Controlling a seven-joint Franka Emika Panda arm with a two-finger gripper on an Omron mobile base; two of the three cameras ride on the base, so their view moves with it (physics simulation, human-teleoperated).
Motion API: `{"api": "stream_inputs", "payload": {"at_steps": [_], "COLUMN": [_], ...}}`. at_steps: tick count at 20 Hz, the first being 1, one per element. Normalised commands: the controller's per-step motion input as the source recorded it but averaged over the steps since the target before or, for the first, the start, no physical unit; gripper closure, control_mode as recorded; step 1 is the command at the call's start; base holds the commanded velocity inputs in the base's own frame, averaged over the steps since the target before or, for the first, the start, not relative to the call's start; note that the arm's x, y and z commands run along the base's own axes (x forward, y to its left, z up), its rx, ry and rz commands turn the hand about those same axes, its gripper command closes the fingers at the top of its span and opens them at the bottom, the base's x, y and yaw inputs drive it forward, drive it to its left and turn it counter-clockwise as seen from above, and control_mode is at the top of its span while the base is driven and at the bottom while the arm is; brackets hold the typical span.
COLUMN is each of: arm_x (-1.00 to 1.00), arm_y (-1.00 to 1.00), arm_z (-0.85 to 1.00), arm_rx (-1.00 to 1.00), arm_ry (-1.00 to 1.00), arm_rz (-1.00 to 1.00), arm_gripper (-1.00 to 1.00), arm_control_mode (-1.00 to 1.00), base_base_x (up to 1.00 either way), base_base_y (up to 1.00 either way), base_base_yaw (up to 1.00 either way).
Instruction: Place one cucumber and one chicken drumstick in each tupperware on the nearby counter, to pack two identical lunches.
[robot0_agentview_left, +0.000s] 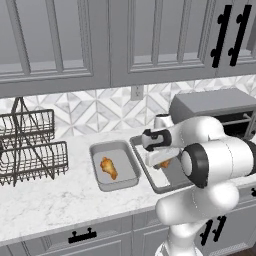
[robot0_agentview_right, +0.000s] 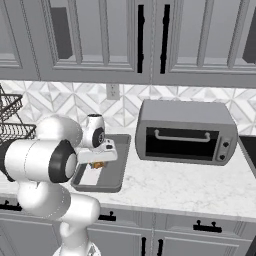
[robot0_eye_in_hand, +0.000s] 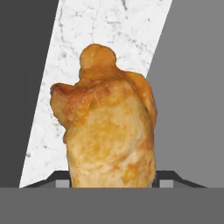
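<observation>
My gripper (robot0_agentview_left: 161, 161) is shut on a chicken drumstick (robot0_agentview_left: 164, 163), orange-brown, held just above the larger, darker tupperware (robot0_agentview_left: 156, 188) on the counter (robot0_agentview_left: 50, 202). From the other side, the gripper (robot0_agentview_right: 97, 162) and its drumstick (robot0_agentview_right: 99, 165) hang over the near left part of that tupperware (robot0_agentview_right: 112, 176). In the hand view the drumstick (robot0_eye_in_hand: 109, 127) stands between the fingertips of the gripper (robot0_eye_in_hand: 111, 181), knobbly end up. A second drumstick (robot0_agentview_left: 108, 168) lies in the smaller, lighter tupperware (robot0_agentview_left: 98, 151) to the left. The cucumber is out of view.
A dark wire basket rack (robot0_agentview_left: 30, 150) stands at the counter's left end. A grey toaster oven (robot0_agentview_right: 185, 132) sits to the right of the darker tupperware, against the tiled wall. Grey wall cabinets hang above, and the counter's front edge runs just before both tupperwares.
</observation>
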Motion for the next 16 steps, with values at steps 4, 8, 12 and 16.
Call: {"api": "stream_inputs", "payload": {"at_steps": [4, 8, 12, 16], "arm_x": [0.0, 0.07, 0.0, 0.0], "arm_y": [0.01, 0.11, 0.02, 0.0], "arm_z": [-0.1, 0.01, 0.14, 0.01], "arm_rx": [0.0, 0.0, 0.02, 0.0], "arm_ry": [-0.21, -0.14, -0.07, -0.01], "arm_rz": [0.0, -0.02, -0.01, -0.01], "arm_gripper": [1.0, 1.0, 1.0, 1.0], "arm_control_mode": [-1.0, -1.0, -1.0, -1.0], "base_base_x": [0.0, 0.0, 0.0, 0.0], "base_base_y": [0.0, 0.0, 0.0, 0.0], "base_base_yaw": [0.0, 0.0, 0.0, 0.0]}}
